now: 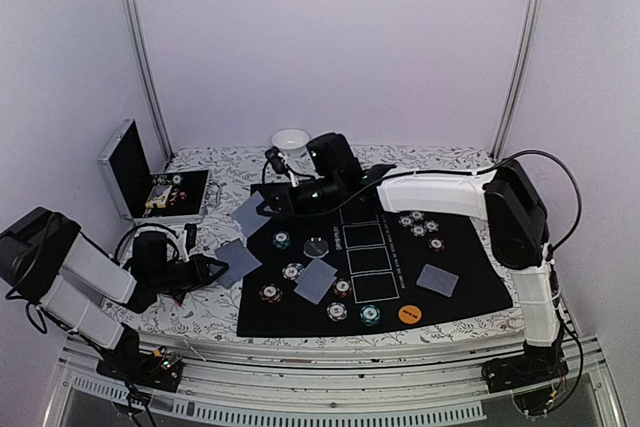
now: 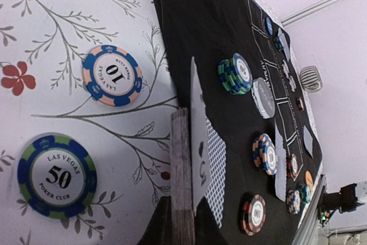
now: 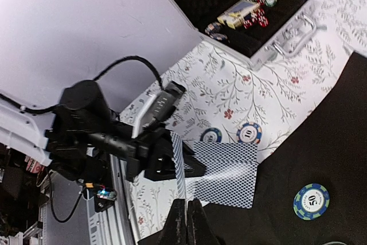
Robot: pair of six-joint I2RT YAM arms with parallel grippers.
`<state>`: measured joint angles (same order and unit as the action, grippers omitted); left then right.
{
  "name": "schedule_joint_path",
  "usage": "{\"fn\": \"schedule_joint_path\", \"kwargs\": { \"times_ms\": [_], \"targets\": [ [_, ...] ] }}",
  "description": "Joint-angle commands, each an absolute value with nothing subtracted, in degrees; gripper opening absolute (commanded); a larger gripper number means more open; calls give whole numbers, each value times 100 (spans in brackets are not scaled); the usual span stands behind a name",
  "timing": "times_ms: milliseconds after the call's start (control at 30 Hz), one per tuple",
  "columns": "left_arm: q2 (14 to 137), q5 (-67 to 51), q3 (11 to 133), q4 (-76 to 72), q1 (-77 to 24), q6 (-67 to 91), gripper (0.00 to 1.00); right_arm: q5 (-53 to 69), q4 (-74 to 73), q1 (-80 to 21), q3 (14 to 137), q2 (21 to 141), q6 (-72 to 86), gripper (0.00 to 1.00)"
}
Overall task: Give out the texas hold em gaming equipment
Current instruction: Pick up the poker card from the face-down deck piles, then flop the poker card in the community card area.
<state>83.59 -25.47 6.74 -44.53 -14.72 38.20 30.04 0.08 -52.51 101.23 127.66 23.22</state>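
Left wrist: legible 10 chip [image 2: 112, 76], 50 chip [image 2: 56, 175] (unreadable from above)

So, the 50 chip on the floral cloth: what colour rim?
Dark blue with green blocks; 50 chip is clearest in left wrist view.
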Motion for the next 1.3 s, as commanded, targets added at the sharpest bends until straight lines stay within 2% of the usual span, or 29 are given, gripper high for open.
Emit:
{"fn": "schedule_joint_path", "kwargs": {
  "times_ms": [0, 100, 233, 400, 567, 700, 867, 1267],
  "targets": [
    [8306, -2509, 754, -4166, -1422, 3751, 0, 2495, -1556, -5264, 10008, 11496, 1354, 2],
    [8249, -2507, 781, -4136, -1415, 3754, 0, 1651, -2358, -5257, 9490, 10785, 900, 2],
    [8204, -2507, 865, -4029, -1417, 3683, 0, 1175, -2814, -5223, 8481, 9866, 410, 2],
    [8157, -2551, 961, -3908, -1421, 3644, 0, 1498, -3432, -4730, 7882, 9436, 1440, 2],
    [8058, -2527, 906, -3886, -1421, 3638, 0, -458, -4637, -4715, 7722, 8992, 2351, 2],
    [8017, -2509, 922, -3842, -1416, 3596, 0, -1659, -6265, -4802, 8224, 9549, 2874, 2],
    [7984, -2506, 923, -3834, -1420, 3571, 0, -2448, -7524, -5454, 8763, 10575, 3521, 2],
    [7997, -2573, 950, -3859, -1420, 3569, 0, -2982, -7628, -5951, 9589, 11952, 3782, 2]
  ]
}}
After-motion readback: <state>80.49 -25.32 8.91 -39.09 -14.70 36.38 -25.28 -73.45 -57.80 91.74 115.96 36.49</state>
